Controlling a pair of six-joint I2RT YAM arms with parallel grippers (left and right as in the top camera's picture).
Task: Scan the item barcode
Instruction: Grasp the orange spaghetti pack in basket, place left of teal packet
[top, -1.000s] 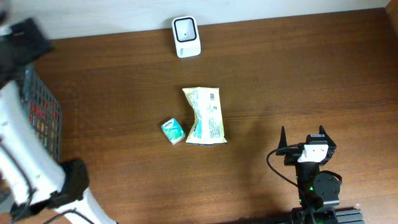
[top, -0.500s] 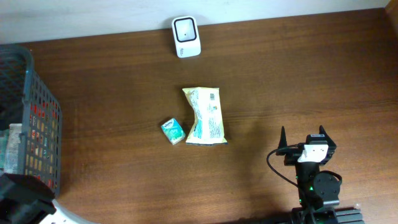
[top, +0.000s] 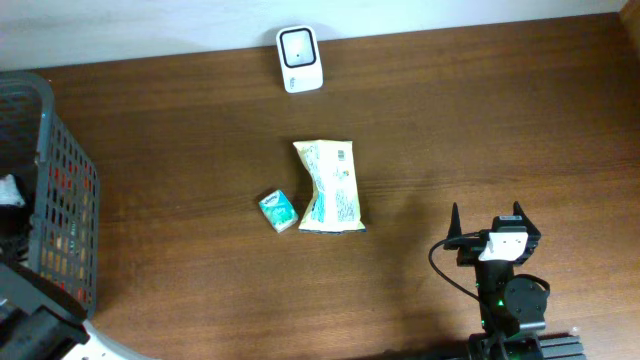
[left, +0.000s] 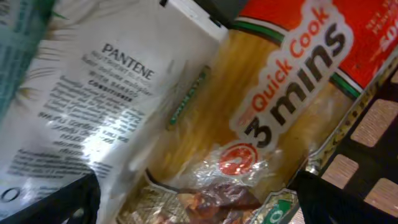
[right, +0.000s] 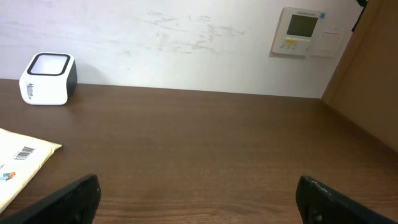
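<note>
Pantene sachet (left: 93, 99) beside Quick Cook 3 mins packet (left: 292, 81).

The scanner (top: 299, 58) stands at the far edge of the table (top: 480, 120); mid-table, the packet (top: 330, 186) lies with the small box (top: 279, 211) just beside it on its left. The basket (top: 70, 190) sits at the left edge, and in it, before my left pincer (left: 199, 208), a sachet (left: 93, 93) lies against a quick-cook pack (left: 280, 93). My right pincer (top: 487, 215) hangs at the near right, well apart from the packet.
</note>
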